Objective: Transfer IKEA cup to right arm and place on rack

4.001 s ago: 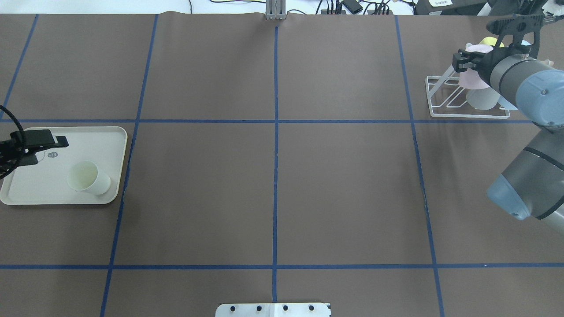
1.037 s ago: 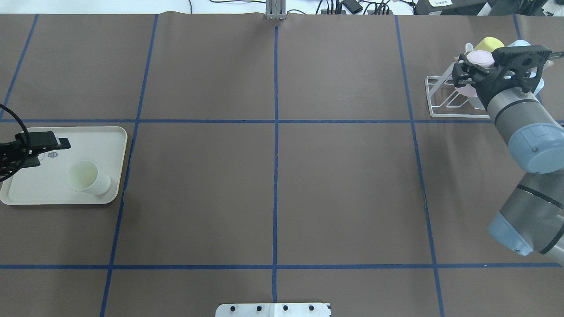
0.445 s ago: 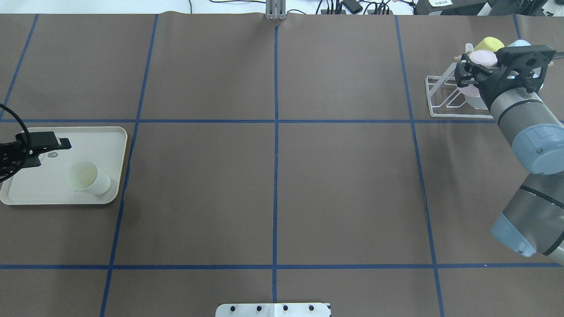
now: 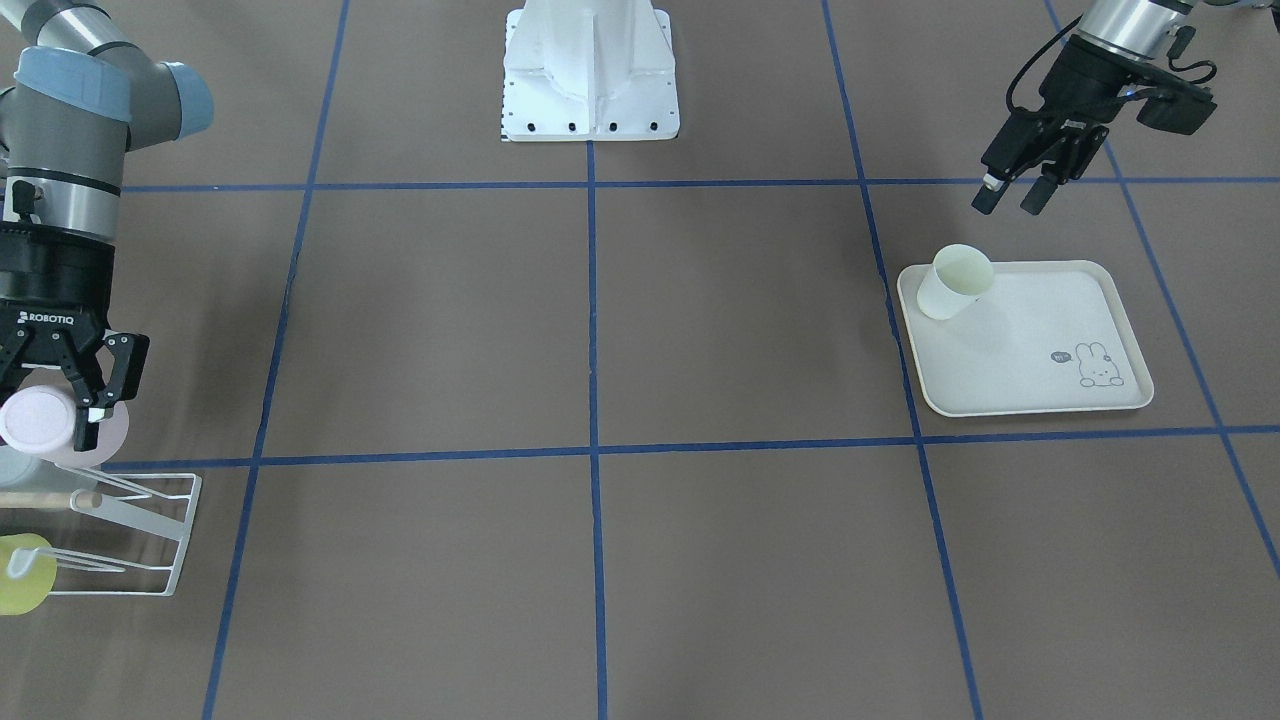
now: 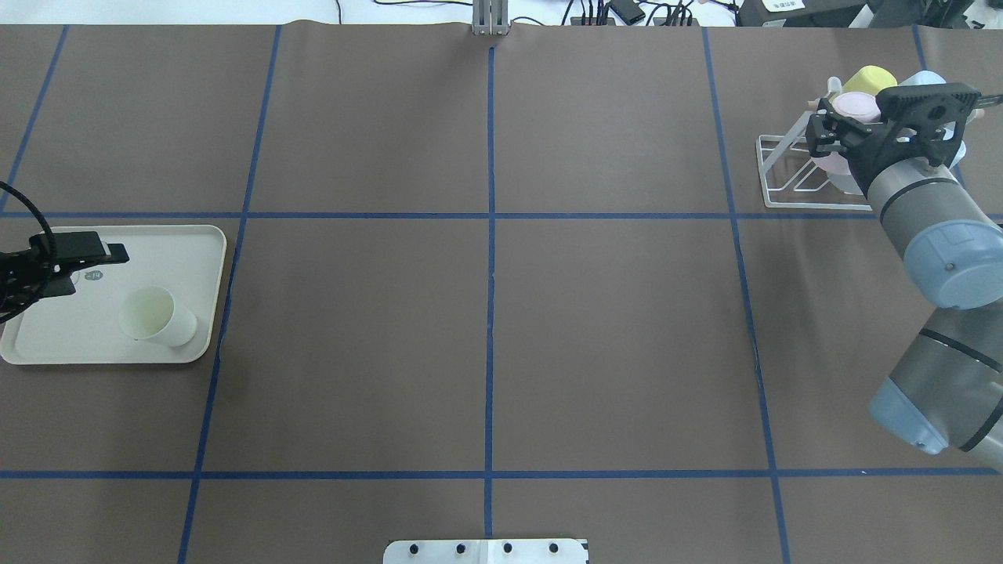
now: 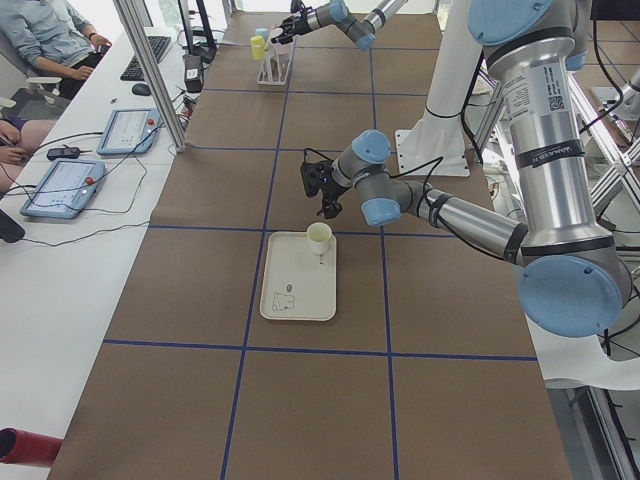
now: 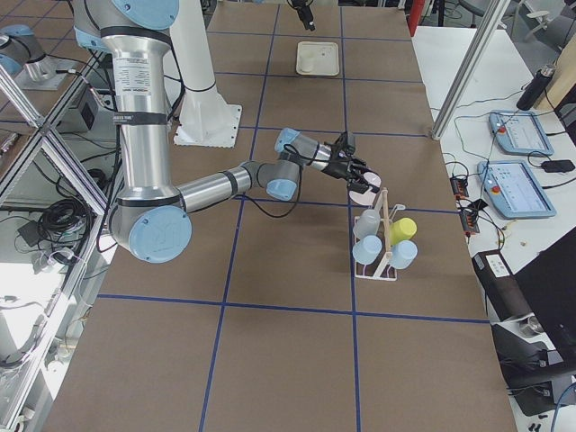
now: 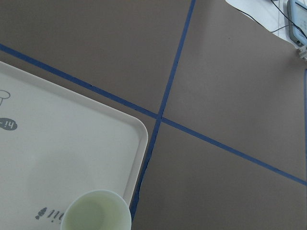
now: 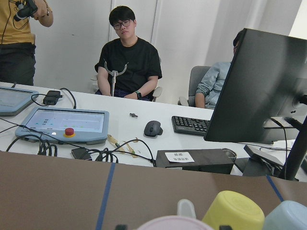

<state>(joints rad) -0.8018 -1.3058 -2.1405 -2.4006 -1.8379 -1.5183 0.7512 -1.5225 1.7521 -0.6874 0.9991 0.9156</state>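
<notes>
Currently the right gripper (image 4: 45, 412), a black two-finger unit lettered ROBOTIQ at the end of the grey, blue-capped right arm (image 4: 60, 150), has its fingers closed on the sides of a smooth matte pink cup (image 5: 854, 105). The cup is tapered and tipped on its side, its flat round base turned toward the front camera. It is held at the upper end of the rack (image 4: 186, 530), a thin white wire frame with hooked prongs and a slim pale wooden rod (image 4: 45, 498). Whether it is seated on a prong cannot be told. A yellow cup (image 4: 22, 573) and light-blue cups (image 7: 403, 255) of the same tapered plastic shape hang lower on the rack. Across the table, the left gripper (image 4: 1010, 198) hovers with its fingers parted and nothing between them. It is near a cream tray (image 4: 1010, 340) with rounded corners, a raised rim and a small rabbit print (image 4: 1095, 365). A pale cup (image 4: 955, 282) stands upright, mouth up, in the tray's corner toward the table's middle, apart from that gripper. Dull brown paper (image 4: 700, 320) covers the table, crossed by blue tape lines (image 4: 590, 330).
</notes>
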